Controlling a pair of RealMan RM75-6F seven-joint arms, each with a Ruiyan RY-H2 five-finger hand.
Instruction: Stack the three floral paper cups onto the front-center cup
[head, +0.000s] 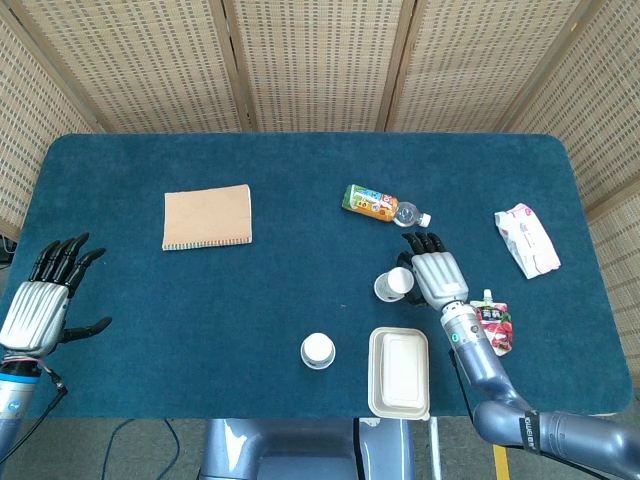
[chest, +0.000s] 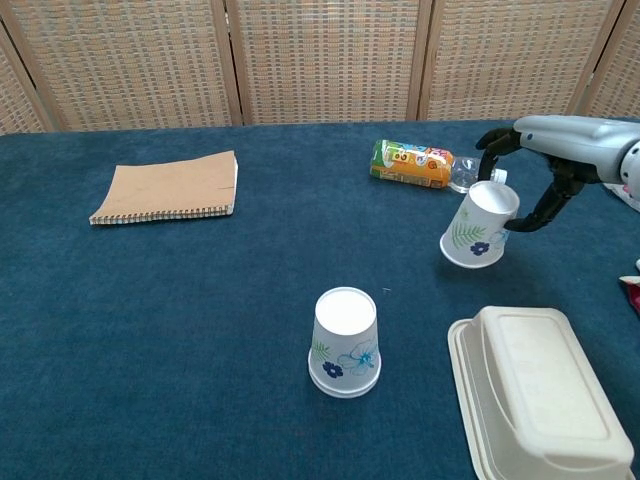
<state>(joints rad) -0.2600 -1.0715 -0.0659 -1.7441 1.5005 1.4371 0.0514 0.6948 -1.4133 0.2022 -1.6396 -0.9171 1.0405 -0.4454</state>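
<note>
An upside-down floral paper cup (chest: 345, 342) stands at the front centre of the blue table, also seen from the head view as the front-centre cup (head: 318, 350). My right hand (chest: 558, 152) grips a second floral cup (chest: 477, 228) by its base, lifted off the cloth and tilted, rim toward the left. In the head view the right hand (head: 436, 273) wraps that held cup (head: 392, 284) just behind the foam box. My left hand (head: 45, 300) hovers at the table's left edge, fingers spread, holding nothing.
A white foam clamshell box (chest: 535, 405) lies at the front right. A lying juice bottle (chest: 420, 165) is behind the held cup. A brown notebook (chest: 170, 187) lies far left. A white packet (head: 526, 239) and a red pouch (head: 494, 325) lie at the right.
</note>
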